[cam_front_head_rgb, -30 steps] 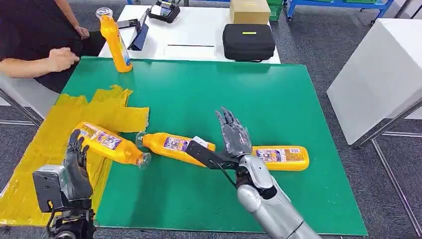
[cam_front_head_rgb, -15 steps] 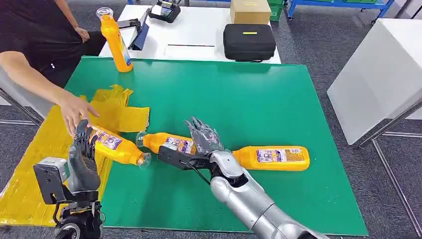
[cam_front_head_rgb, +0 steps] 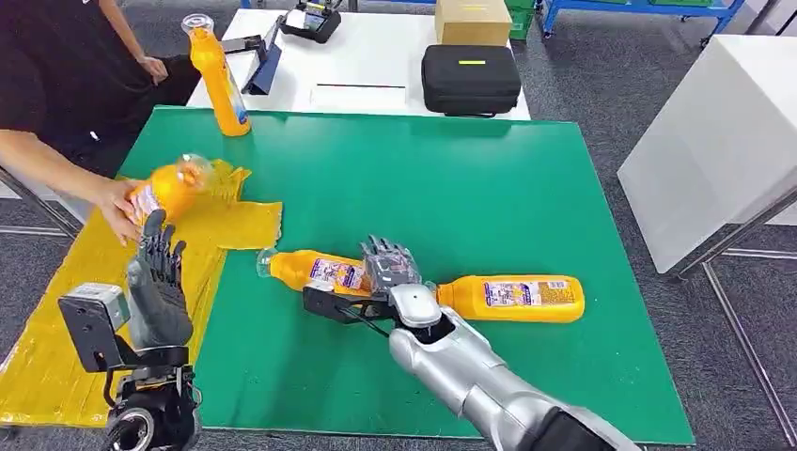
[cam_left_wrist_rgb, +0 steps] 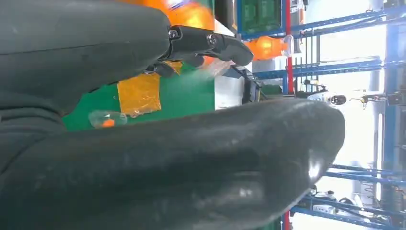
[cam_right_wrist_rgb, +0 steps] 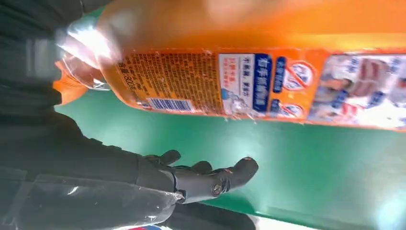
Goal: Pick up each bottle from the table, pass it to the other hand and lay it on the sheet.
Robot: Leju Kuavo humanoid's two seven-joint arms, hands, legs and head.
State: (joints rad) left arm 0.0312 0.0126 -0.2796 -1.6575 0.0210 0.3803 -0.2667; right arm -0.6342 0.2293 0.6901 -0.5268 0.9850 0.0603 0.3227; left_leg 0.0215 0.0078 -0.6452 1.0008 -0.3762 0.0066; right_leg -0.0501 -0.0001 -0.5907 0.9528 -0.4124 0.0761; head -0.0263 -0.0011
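Right hand [cam_front_head_rgb: 387, 266] lies over the middle bottle [cam_front_head_rgb: 315, 271] on the green mat [cam_front_head_rgb: 526, 188], fingers apart, no grip yet. Left hand [cam_front_head_rgb: 156, 282] raised, open, empty. Person [cam_front_head_rgb: 113, 202] lifts another bottle [cam_front_head_rgb: 169, 188] over the sheet [cam_front_head_rgb: 85, 272]. Risk: round bottle rolls away as fingers close

- We see the person's hand [cam_front_head_rgb: 120, 209] covering the base of the lifted orange bottle [cam_front_head_rgb: 169, 185], which is motion-blurred.
- The right hand [cam_front_head_rgb: 388, 268] hides the lying bottle's [cam_front_head_rgb: 320, 271] base.
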